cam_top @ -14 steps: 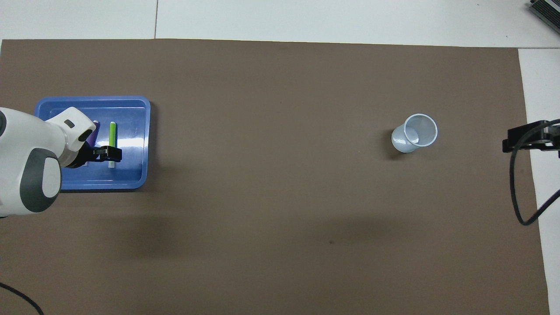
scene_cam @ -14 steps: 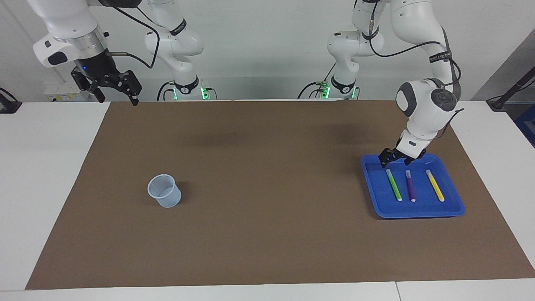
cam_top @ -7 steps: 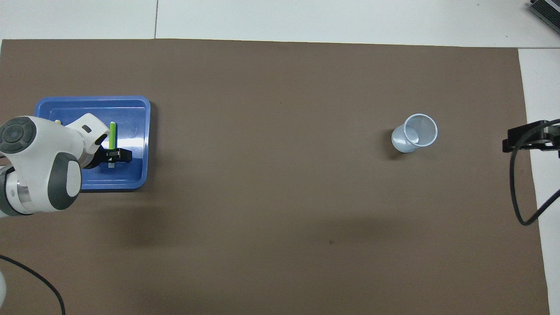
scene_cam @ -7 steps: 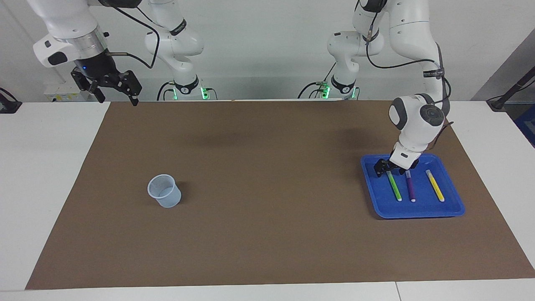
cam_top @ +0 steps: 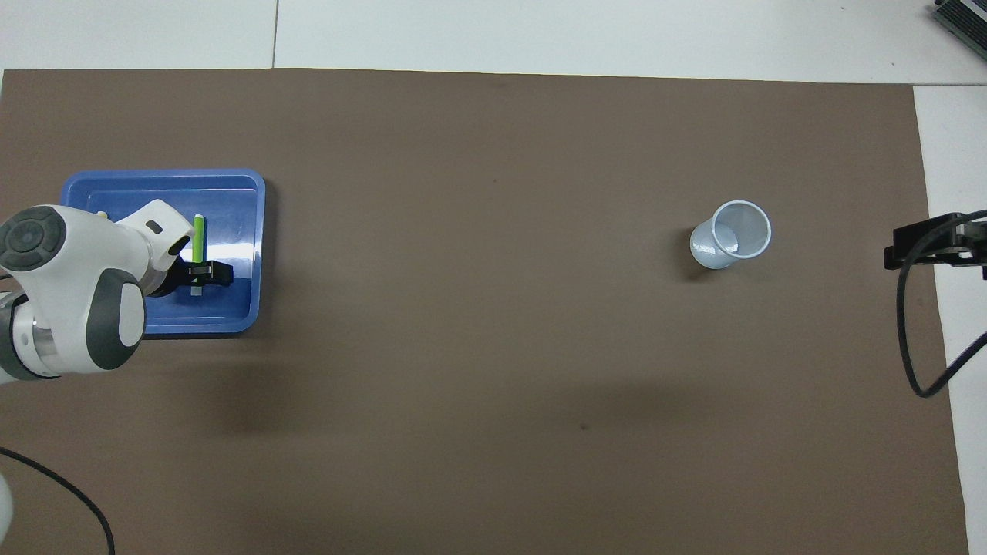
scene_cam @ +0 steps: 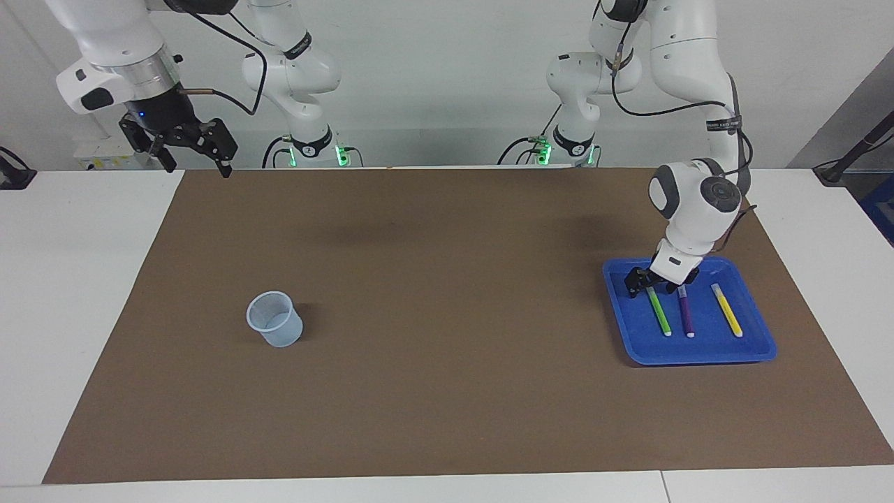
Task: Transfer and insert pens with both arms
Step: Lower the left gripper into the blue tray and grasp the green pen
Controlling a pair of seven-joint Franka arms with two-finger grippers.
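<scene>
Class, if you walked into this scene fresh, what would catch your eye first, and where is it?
The bright blue tray at the left arm's end, holding green, purple and yellow pens. The left gripper sits open over the green pen's end. A pale cup stands alone toward the right arm's end.

The left gripper (cam_top: pixel 199 273) is low over a blue tray (cam_top: pixel 231 308) at the left arm's end of the brown mat (cam_top: pixel 493 347), its jaws astride the green pen (cam_top: pixel 199 235). A pale cup (cam_top: pixel 732 243) stands well apart, toward the right arm's end, near the right gripper (cam_top: pixel 925 245).
</scene>
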